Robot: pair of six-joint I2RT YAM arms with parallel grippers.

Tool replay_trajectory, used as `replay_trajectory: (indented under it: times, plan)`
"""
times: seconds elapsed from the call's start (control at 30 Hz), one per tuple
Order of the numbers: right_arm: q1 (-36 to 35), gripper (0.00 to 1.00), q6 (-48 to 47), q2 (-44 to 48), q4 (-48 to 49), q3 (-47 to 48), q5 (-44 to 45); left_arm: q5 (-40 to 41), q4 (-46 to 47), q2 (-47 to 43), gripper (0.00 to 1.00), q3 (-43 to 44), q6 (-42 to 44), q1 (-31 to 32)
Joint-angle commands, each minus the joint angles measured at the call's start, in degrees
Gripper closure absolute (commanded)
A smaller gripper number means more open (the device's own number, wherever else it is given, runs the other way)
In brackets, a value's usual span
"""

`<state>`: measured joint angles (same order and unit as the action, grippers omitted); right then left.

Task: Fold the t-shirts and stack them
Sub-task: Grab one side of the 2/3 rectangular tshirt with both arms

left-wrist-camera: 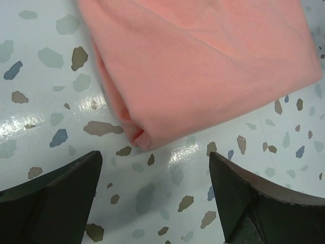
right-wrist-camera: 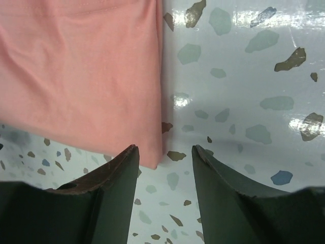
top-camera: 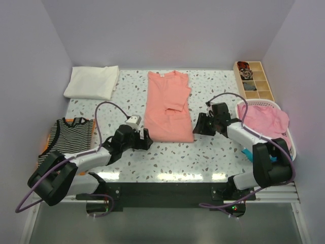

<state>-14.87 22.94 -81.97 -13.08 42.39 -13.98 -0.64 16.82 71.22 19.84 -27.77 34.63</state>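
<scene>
Salmon-pink t-shirt [top-camera: 169, 107]: location and condition? (Inspector)

Centre of the worktop [top-camera: 203, 157], folded to a long panel running 12 to 6 o'clock, collar at 12. A sleeve puckers at mid-length. (Assessor)

Grippers? (Inspector)

Left gripper [top-camera: 146, 139] sits at the panel's 7 o'clock corner, jaws wide, nothing between them. The corner lies just ahead, untouched. Right gripper [top-camera: 201, 125] is at the 5 o'clock corner, jaws parted narrowly and empty, the corner just beside one finger. (Assessor)

Hazards? (Inspector)

Judged: the 7 o'clock corner shows stacked layers, so a shallow pinch could take the top layer only and peel the fold apart. The right jaws' narrow gap could shove the hem instead of straddling it. Unequal lifts would skew the next fold, and the pucker would set a lump in it. (Assessor)

Edges and room? (Inspector)

Bare worktop at 6 o'clock, between hem and arm bases, and a lane at 9 o'clock before the striped tee [top-camera: 71, 134]. At 3 o'clock the basket [top-camera: 259, 103] of pink tees [top-camera: 269, 122] stands near, with the right arm filling the gap. Collar lies close to the far edge at 12. White tee [top-camera: 92, 82] at 10 o'clock. (Assessor)
</scene>
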Motion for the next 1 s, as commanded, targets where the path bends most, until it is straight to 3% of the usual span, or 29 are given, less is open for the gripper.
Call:
replay_trajectory:
  times: [0.0,0.2,0.47,0.67,0.8,0.9,0.97]
  plan:
    - [0.28,0.49,2.11,-0.28,1.47,1.03,-4.82,2.14,1.81,1.19,0.05,3.10,0.26,-0.09]
    - [0.20,0.49,5.18,-3.72,5.34,-1.08,-8.78,-2.07,8.75,7.96,0.00,3.98,-1.50,-1.84]
    - [0.11,0.49,7.12,-6.44,5.96,-2.31,-12.56,-14.54,17.71,13.06,0.05,1.97,-5.63,-7.73]
    - [0.20,0.48,8.26,-8.46,7.89,-3.37,-14.23,-19.29,18.95,16.30,0.20,2.58,-5.54,-9.14]
    - [0.11,0.49,9.32,-10.92,10.26,-3.37,-16.34,-22.47,22.63,19.21,0.42,1.44,-7.38,-9.06]
    - [0.20,0.50,9.23,-11.63,10.71,-3.10,-16.61,-22.91,24.31,20.10,0.52,-0.14,-8.44,-8.97]
    - [0.11,0.56,9.40,-11.80,11.32,-3.19,-16.70,-22.74,24.40,20.10,0.58,-0.76,-8.35,-8.97]
